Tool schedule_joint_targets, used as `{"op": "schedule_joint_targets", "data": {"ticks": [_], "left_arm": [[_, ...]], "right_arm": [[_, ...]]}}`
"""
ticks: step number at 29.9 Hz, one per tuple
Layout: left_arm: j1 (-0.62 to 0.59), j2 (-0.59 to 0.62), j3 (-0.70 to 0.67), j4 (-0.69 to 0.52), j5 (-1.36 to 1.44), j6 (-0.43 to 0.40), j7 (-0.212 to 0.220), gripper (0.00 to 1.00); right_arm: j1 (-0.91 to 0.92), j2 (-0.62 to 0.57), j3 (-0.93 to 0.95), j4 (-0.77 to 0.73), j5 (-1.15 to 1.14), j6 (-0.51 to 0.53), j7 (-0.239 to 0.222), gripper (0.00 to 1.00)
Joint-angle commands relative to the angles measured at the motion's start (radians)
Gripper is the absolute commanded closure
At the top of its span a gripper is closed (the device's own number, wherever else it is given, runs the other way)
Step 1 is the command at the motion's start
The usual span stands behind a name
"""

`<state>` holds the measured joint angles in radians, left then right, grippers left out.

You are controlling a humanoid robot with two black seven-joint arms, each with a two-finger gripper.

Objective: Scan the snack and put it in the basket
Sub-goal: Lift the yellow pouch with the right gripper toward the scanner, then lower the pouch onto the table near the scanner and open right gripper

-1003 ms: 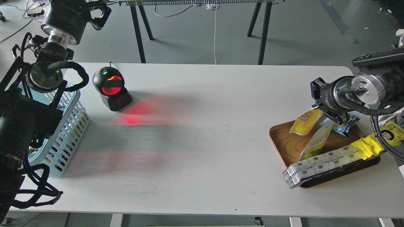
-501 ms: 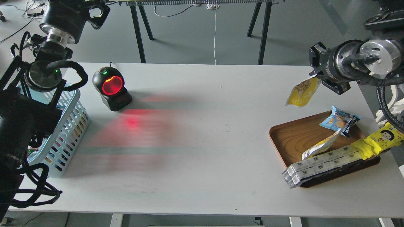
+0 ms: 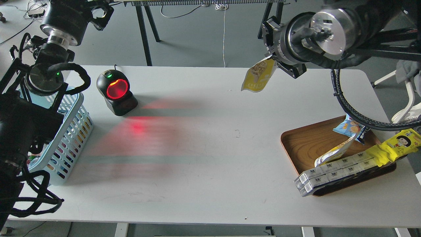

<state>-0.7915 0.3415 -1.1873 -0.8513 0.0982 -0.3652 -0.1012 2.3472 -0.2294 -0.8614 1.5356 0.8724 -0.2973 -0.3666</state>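
Observation:
The snack (image 3: 258,77), a small yellow pouch picturing beige nuts, hangs by its top from my right gripper (image 3: 271,62), which is shut on it. It is held high over the far middle-right of the white table (image 3: 210,158). The light blue slotted basket (image 3: 70,131) stands at the table's left edge, partly hidden behind my left arm. My left gripper (image 3: 99,13) is raised at the top left, beyond the table's far edge. It is dark, and its fingers cannot be told apart.
A black scanner (image 3: 115,92) with a glowing red window stands right of the basket and casts red light on the table. A brown wooden tray (image 3: 306,144) at the right holds a blue snack packet (image 3: 350,126), another yellow pouch (image 3: 335,151), white boxes (image 3: 329,172) and a long yellow pack (image 3: 391,148).
My right gripper has lifted the yellow pouch out of the tray and carried it up and to the left, toward the scanner side. The left arm has hardly moved.

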Motion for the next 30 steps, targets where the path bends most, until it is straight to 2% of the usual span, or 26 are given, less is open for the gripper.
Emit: {"op": "schedule_joint_targets", "data": {"ticks": [1,9,15,20,30], "left_arm": [[0.000,0.005,0.000,0.000,0.000,0.000,0.000,0.00],[0.001,0.005,0.000,0.000,0.000,-0.001,0.000,0.00],[0.001,0.010,-0.002,0.000,0.000,-0.001,0.000,0.00],[0.001,0.010,-0.002,0.000,-0.002,-0.001,-0.002,0.00],[0.003,0.010,-0.003,0.000,-0.002,-0.003,-0.002,0.00]], "right_arm": [[0.018,0.079,0.018,-0.037,0.059,-0.003,0.000,1.00],[-0.043,0.229,0.091,-0.147,0.086,-0.078,0.000,1.00],[-0.130,0.229,0.130,-0.192,0.088,-0.157,0.002,1.00],[-0.203,0.229,0.145,-0.265,0.088,-0.180,0.011,1.00],[-0.304,0.229,0.242,-0.279,0.086,-0.191,0.067,1.00]]}}
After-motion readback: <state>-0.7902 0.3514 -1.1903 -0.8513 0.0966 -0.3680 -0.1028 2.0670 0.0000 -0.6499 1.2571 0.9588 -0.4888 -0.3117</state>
